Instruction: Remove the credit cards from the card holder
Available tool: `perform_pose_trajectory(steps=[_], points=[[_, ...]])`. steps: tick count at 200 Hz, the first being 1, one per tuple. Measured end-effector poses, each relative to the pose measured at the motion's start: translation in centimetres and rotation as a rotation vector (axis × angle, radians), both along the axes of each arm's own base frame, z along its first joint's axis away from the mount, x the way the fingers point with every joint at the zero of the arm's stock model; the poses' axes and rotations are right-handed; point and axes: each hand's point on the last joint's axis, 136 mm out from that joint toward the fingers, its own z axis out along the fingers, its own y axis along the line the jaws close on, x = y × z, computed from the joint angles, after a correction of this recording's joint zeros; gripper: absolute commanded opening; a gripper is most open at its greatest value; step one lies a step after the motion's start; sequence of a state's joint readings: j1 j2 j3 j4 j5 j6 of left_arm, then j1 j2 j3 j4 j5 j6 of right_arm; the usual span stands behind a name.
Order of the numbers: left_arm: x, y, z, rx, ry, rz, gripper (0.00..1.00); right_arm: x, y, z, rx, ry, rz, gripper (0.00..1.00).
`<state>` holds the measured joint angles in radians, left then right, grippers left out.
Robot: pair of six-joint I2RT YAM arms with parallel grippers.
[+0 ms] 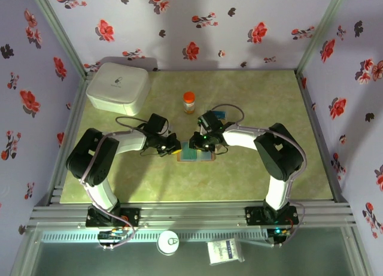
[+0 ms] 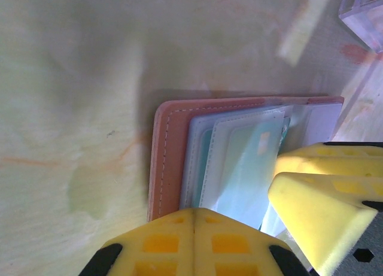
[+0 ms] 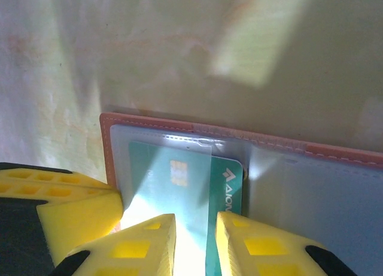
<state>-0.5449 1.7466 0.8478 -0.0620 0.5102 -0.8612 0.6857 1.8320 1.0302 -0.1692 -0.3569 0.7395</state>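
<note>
The card holder (image 1: pixel 195 155) lies open on the table, reddish-brown with clear slots (image 2: pixel 170 156) (image 3: pixel 335 192). A teal credit card (image 3: pixel 179 174) with a chip sits in a clear sleeve, and its right end pokes out of that sleeve. My left gripper (image 2: pixel 194 213) (image 1: pixel 173 147) is shut, its tips pressing on the holder's left edge. My right gripper (image 3: pixel 194 228) (image 1: pixel 201 143) stands slightly open over the teal card, one finger on each side of the sleeve's edge. It grips nothing that I can see. The right fingers (image 2: pixel 323 228) show beside the left ones.
An orange-capped bottle (image 1: pixel 189 102) stands behind the holder. A white box (image 1: pixel 118 87) sits at the back left. A clear plastic box (image 1: pixel 219 114) (image 2: pixel 365 15) lies behind the right gripper. Floral walls close in the table on three sides.
</note>
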Motion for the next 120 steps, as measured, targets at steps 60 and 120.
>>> perform_pose_trajectory(steps=[60, 120], points=[[0.04, -0.02, 0.02, 0.0, 0.001, 0.0, 0.0, 0.05, -0.69, 0.09, -0.041, -0.024, 0.008, 0.26], [-0.22, 0.18, 0.64, 0.012, 0.013, -0.001, 0.0, 0.02, -0.79, 0.78, -0.034, -0.038, 0.008, 0.27]])
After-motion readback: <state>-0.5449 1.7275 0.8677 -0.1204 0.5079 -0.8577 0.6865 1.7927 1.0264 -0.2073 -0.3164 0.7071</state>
